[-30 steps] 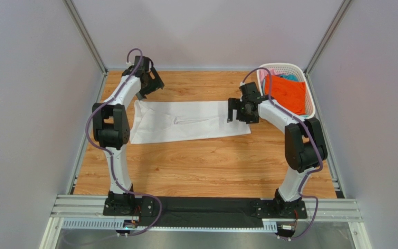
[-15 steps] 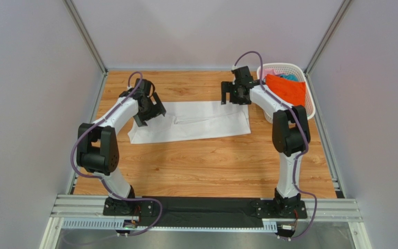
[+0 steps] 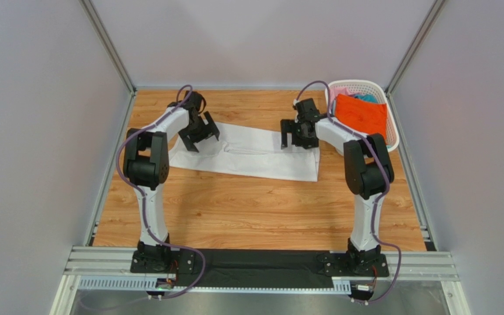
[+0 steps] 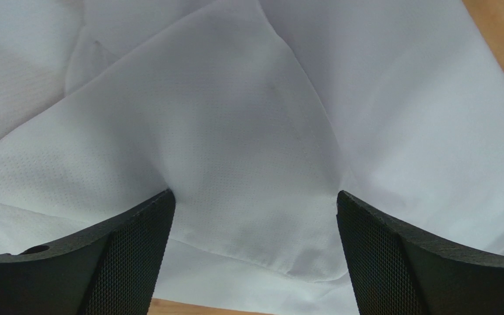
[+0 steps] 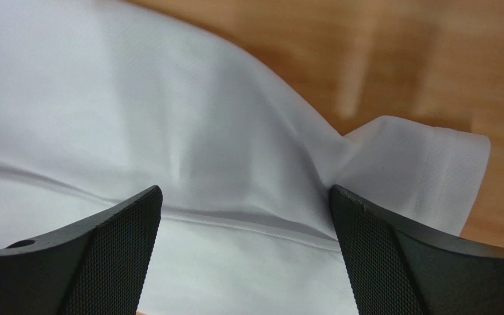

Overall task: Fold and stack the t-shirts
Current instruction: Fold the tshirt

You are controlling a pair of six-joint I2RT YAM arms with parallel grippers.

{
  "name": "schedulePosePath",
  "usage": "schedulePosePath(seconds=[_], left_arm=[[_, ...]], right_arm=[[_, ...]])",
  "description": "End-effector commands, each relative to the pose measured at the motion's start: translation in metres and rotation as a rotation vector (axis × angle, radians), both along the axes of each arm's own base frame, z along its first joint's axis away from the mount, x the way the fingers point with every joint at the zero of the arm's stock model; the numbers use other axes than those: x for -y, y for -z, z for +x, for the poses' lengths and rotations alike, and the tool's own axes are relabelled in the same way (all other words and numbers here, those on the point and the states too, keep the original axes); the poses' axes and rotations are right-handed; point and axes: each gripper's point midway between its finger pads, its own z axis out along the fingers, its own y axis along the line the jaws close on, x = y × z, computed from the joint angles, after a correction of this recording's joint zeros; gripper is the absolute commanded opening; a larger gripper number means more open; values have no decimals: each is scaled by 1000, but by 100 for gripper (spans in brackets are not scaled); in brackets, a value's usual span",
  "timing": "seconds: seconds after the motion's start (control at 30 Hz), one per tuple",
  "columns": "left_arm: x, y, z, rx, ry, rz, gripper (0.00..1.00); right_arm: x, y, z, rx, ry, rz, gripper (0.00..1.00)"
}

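Here, the white t-shirt [image 3: 248, 154] lies spread as a long, flat panel across the far half of the table [image 3: 254, 210], well short of the near edge. The left gripper [image 3: 200, 134] sits over its far-left end and the right gripper [image 3: 298, 134] over its far-right end. Both are released: in each wrist view the fingers [image 4: 130, 256] stand wide apart with cloth bulging between them, and nothing is pinched. The step in hand appears to be sliding and turning the shirt on the table with open grippers. To pick it up afterwards, press down until the pads bracket a ridge of fabric, close both hands together, and lift evenly so the span between them stays taut rather than sagging. The cloth is thin, limp and matte, with a fine pinhole knit in the left wrist view. The right wrist view shows a stitched hem on a flap, probably a sleeve, lying on the wood — expect layers to slip apart. The pads are black and cross-hatched. At the far right corner the white lattice basket [image 3: 361, 83] holds an orange shirt [image 3: 363, 115], smooth and flat, with pink [image 3: 340, 90] and teal [image 3: 368, 97] cloth behind.
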Motion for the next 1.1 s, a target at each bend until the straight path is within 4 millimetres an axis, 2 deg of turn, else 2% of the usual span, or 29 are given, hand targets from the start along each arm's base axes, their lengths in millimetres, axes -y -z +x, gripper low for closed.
schedulePosePath(seconds=[0.0, 0.03, 0.07, 0.1, 0.13, 0.17, 0.2, 0.23, 0.27, 0.3, 0.33, 0.37, 0.47, 0.57, 0.7, 0.77, 0.87, 0.9, 0.97, 1.07], left_arm=[[13, 13, 16, -31, 38, -6, 100], [22, 11, 28, -11, 55, -7, 100], [29, 12, 31, -12, 80, -22, 100], [39, 1, 45, 25, 98, -40, 100], [49, 15, 46, 0, 120, -46, 100], [58, 17, 44, -26, 141, -74, 100], [74, 6, 55, 6, 170, -97, 100], [83, 21, 51, -38, 186, -109, 100], [90, 23, 52, -42, 203, -118, 100], [106, 16, 58, -15, 231, -131, 100], [111, 26, 56, -36, 241, -132, 100], [119, 27, 54, -45, 257, -149, 100], [135, 28, 54, -40, 283, -165, 100], [141, 27, 57, -26, 298, -166, 100], [154, 14, 74, 48, 317, -218, 100], [164, 9, 84, 89, 329, -261, 100], [180, 1, 95, 134, 341, -337, 100], [184, 8, 96, 127, 341, -351, 100], [191, 8, 97, 125, 347, -379, 100], [200, 3, 100, 142, 356, -406, 100]], right_arm=[[-1, 13, -73, -159, 25, 54, 100], [-3, 10, -86, -168, 37, 74, 100], [-11, 8, -99, -161, 17, 85, 100], [-7, 9, -128, -178, 13, 85, 100], [-10, 8, -141, -177, 5, 87, 100], [-13, 9, -157, -190, 4, 90, 100], [-19, 7, -186, -191, -35, 85, 100], [-19, 10, -200, -194, -38, 67, 100], [-32, 8, -220, -200, -59, 78, 100], [-37, 7, -233, -204, -69, 85, 100], [-38, 7, -252, -216, -80, 101, 100], [-50, 7, -268, -222, -124, 112, 100], [-72, -1, -297, -224, -190, 143, 100], [-93, -18, -302, -185, -246, 173, 100], [-107, -41, -298, -130, -293, 200, 100], [-104, -54, -296, -103, -284, 189, 100], [-89, -68, -294, -56, -235, 166, 100], [-81, -69, -289, -30, -203, 145, 100], [-71, -74, -292, -23, -166, 144, 100], [-60, -82, -298, 2, -136, 175, 100]])
